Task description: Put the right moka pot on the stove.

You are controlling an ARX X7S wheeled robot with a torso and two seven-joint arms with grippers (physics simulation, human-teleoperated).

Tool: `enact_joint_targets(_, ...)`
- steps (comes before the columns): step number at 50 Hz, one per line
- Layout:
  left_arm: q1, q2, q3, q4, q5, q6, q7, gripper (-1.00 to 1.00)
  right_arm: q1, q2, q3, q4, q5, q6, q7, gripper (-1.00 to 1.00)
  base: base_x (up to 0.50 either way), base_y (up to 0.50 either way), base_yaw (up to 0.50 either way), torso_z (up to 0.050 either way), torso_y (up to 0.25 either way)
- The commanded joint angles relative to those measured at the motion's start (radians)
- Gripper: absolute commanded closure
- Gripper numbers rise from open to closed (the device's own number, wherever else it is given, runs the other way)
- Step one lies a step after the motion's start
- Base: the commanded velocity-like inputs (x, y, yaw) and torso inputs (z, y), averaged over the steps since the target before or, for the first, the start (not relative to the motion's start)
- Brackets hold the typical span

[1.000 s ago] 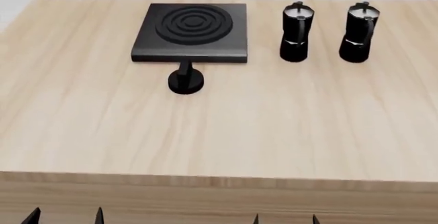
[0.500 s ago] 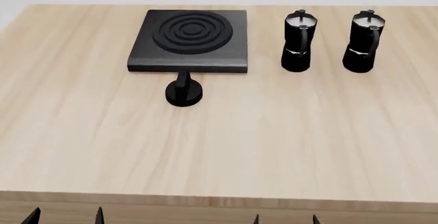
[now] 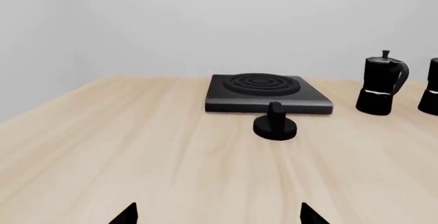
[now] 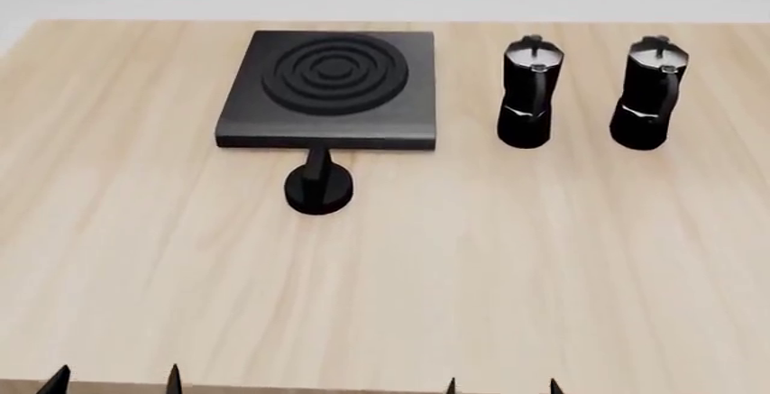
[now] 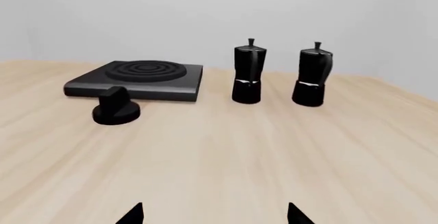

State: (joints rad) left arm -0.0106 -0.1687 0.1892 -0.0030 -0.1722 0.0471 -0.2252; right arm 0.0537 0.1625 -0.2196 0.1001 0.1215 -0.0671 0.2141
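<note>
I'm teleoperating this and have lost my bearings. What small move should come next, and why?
Probably reach the right gripper forward toward the right moka pot. Both grippers sit open at the table's near edge, far from the pot, which stands upright beside its twin, right of the stove.

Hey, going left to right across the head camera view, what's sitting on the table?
Flat square black stove with raised rings → left glossy black moka pot → right glossy black moka pot, all on the light wooden table.
</note>
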Motion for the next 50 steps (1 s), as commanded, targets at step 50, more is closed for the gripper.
enact_joint_targets(50,-0.003,-0.026,0.031,0.004,-0.024,0.005,-0.033,-1.00,0.010,0.023,-0.034,0.020,0.031,-0.018,0.020,-1.00,0.17,0.00,0.00,0.000,0.000)
